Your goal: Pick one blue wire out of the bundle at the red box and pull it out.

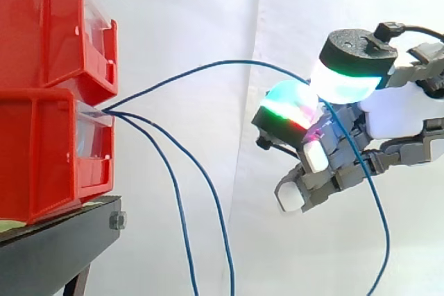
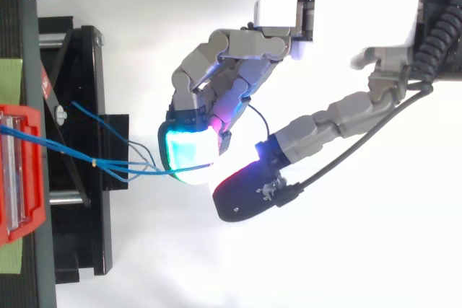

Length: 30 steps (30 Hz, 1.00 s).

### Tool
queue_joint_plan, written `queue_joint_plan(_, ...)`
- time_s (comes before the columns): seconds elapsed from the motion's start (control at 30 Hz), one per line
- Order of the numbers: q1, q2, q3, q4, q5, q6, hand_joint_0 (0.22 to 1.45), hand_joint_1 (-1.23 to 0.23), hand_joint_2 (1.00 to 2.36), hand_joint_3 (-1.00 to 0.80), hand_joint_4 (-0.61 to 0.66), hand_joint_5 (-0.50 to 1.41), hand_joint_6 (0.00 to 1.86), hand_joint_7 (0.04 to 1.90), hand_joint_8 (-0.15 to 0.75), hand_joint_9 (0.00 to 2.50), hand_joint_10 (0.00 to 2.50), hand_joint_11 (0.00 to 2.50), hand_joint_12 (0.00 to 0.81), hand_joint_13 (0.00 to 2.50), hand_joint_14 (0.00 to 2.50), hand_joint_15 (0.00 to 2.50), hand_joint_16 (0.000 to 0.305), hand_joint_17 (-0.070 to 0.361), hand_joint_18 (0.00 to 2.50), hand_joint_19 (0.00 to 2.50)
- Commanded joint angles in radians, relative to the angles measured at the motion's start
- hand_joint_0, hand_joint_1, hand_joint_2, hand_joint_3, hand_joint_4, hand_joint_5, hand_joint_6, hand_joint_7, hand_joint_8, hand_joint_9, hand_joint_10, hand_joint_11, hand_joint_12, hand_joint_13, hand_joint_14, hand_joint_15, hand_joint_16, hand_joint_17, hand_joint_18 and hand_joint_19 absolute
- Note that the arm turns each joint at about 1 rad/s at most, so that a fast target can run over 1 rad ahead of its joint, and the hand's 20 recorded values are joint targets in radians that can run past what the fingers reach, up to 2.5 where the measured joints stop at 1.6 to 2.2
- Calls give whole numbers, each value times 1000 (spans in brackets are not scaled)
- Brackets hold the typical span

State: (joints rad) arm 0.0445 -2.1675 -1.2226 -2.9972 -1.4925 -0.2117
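Observation:
Several thin blue wires leave the gap between the two stacked red bins [image 1: 41,157] at the left. One blue wire [image 1: 208,66] arcs up and to the right into my hand [image 1: 392,116], then hangs down in front of it. The hand is shut on this wire, pinching it between two glowing fingertips [image 1: 291,105]; its other fingers are curled below. Two more blue wires [image 1: 177,178] droop from the bin toward the floor. From above, the wires [image 2: 108,166] run from the red bin [image 2: 36,178] to the cyan pad of the hand [image 2: 339,12].
The bins rest on a black stand [image 1: 55,240], whose frame [image 2: 79,236] lies under the wires in the top view. A white curtain hangs behind. Open space separates the bins from the hand.

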Motion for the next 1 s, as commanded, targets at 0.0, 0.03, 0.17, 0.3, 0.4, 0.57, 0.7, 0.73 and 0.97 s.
queue_joint_plan(0.0, 0, 0, 0, 0, 0, 0, 590, -897, 1017, -62, -11, -41, 864, 989, 240, 831, 16, 369, 398, 561, 18, 401, 68, 152, 186, 278)
queue_joint_plan(0.03, 0, 0, 0, 0, 0, 2, 589, -900, 1017, -52, -18, -39, 863, 988, 239, 839, 14, 357, 399, 565, 18, 406, 68, 153, 190, 276)
queue_joint_plan(0.17, 0, 3, 0, 0, 0, 0, 585, -916, 1014, -27, -31, -30, 853, 989, 240, 896, 14, 355, 410, 583, 16, 400, 72, 162, 213, 268)
queue_joint_plan(0.3, 0, 3, 0, 0, 0, -3, 583, -919, 1012, -17, -39, -25, 847, 999, 240, 915, 13, 349, 417, 587, 15, 397, 74, 166, 211, 268)
queue_joint_plan(0.4, 0, 3, 0, -5, -2, 0, 580, -918, 1008, -10, -37, -22, 849, 981, 239, 925, 15, 349, 421, 581, 15, 403, 75, 169, 197, 276)
queue_joint_plan(0.57, 0, 3, 0, -3, 3, 8, 581, -917, 1007, -17, -48, -20, 848, 979, 245, 924, 13, 358, 423, 561, 17, 395, 75, 170, 189, 272)
queue_joint_plan(0.7, 0, 2, 0, -3, 3, 26, 581, -915, 1007, -18, -33, -21, 848, 983, 253, 973, 14, 375, 428, 588, 15, 397, 76, 171, 194, 279)
queue_joint_plan(0.73, 0, 2, 0, -3, 3, 31, 581, -912, 1007, -20, -32, -21, 848, 983, 253, 991, 14, 377, 426, 598, 15, 399, 76, 172, 203, 283)
queue_joint_plan(0.97, 0, 2, 0, 1, 1, 25, 582, -905, 1006, -24, -48, -22, 849, 983, 249, 910, 13, 350, 429, 549, 14, 387, 77, 173, 195, 281)
